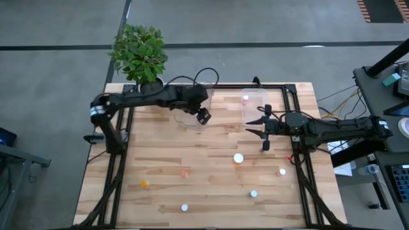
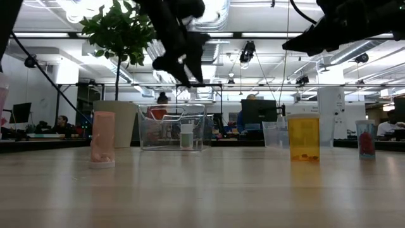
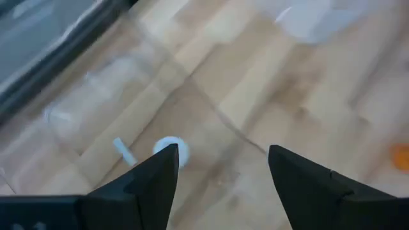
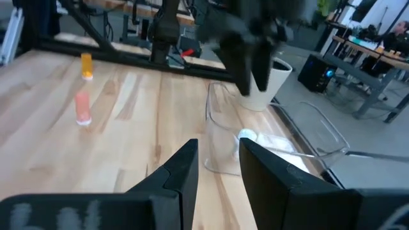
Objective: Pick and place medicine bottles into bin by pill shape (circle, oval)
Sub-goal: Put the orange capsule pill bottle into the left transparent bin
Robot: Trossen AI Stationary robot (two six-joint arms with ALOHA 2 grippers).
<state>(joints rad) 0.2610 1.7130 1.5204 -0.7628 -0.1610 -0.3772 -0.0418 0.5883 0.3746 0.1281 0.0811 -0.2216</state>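
My left gripper [image 1: 203, 116] hangs open above the left clear bin [image 1: 190, 112], with nothing between its fingers [image 3: 220, 153]. A white-topped bottle [image 3: 172, 151] stands upright on that bin's floor, and the low view shows it there too [image 2: 186, 136]. The right clear bin [image 1: 257, 102] holds a pinkish-topped bottle [image 1: 245, 99]. My right gripper [image 1: 254, 127] waits level beside that bin, its fingers [image 4: 218, 145] a little apart and empty. Several bottles stand loose on the table: white [image 1: 238, 158], pink [image 1: 185, 172], orange [image 1: 144, 184].
More bottles stand near the front edge [image 1: 185, 207], [image 1: 254, 193] and at the right [image 1: 282, 171]. A potted plant [image 1: 139, 52] sits at the far left corner. Black frame rails [image 1: 121, 160] run along the table's sides. Bare wood lies between the bins and the loose bottles.
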